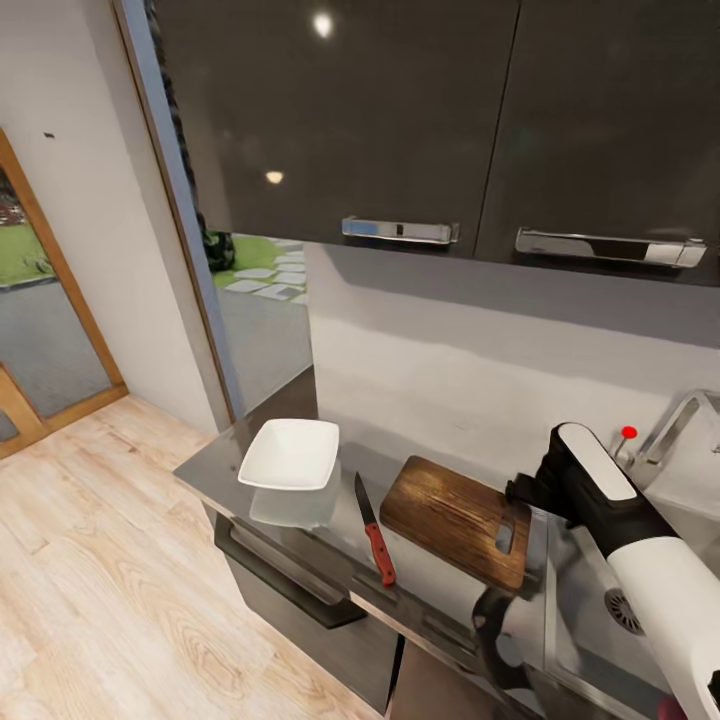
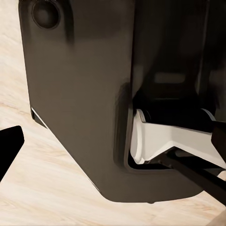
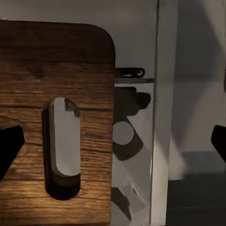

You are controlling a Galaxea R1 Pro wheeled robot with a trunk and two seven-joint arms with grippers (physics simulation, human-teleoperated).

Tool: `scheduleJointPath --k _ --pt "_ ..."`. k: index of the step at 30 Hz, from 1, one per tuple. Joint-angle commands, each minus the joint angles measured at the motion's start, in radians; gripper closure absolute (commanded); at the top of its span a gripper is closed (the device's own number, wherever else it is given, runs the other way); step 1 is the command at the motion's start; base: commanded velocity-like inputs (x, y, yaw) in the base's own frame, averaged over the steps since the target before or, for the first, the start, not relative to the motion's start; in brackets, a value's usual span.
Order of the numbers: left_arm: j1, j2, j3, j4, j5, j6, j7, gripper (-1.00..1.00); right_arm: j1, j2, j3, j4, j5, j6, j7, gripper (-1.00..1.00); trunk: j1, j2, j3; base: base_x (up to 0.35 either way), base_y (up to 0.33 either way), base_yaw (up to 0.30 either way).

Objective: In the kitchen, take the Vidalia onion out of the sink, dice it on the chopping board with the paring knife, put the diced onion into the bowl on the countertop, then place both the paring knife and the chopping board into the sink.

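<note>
Open countertop [image 1: 215, 470] around bowl [image 1: 290, 455] at 9 o'clock; paring knife [image 1: 375, 540] lies between bowl and chopping board [image 1: 455, 520]. Right arm [image 1: 610, 510] crowds board's 3 o'clock edge; tap [image 1: 680, 420] behind.

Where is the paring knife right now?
In the head view, the paring knife lies on the countertop, between the bowl and the chopping board, touching neither.

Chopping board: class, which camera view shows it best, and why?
The head view: the whole chopping board lies on the countertop beside the knife. The right wrist view gives a close-up of its handle-slot end. The left wrist view looks at the floor.
</note>
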Motion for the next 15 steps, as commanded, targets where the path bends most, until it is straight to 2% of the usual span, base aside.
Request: scheduleJointPath --k 1,8,12,15 --pt "0.000 0.000 0.002 -0.001 0.001 -0.002 -0.001 -1.00 0.000 -0.001 0.003 -0.011 -0.010 0.010 -0.010 -1.00 0.001 -0.002 -0.002 0.000 0.000 0.000" --pt "0.000 0.003 0.002 -0.001 0.001 -0.002 -0.002 -1.00 0.010 -0.001 0.003 -0.070 -0.009 0.010 -0.010 -1.00 0.001 -0.002 0.000 0.000 0.000 -0.006" --pt "0.000 0.005 0.002 -0.005 0.001 -0.002 -0.002 -1.00 0.011 -0.001 0.003 -0.078 -0.008 0.010 -0.006 -1.00 0.001 -0.002 0.003 0.000 0.014 -0.103" --pt "0.000 0.006 0.002 -0.024 0.001 -0.002 -0.002 -1.00 0.011 -0.001 0.003 -0.080 -0.007 0.009 0.005 -1.00 0.001 -0.002 0.007 0.000 0.130 -0.137"
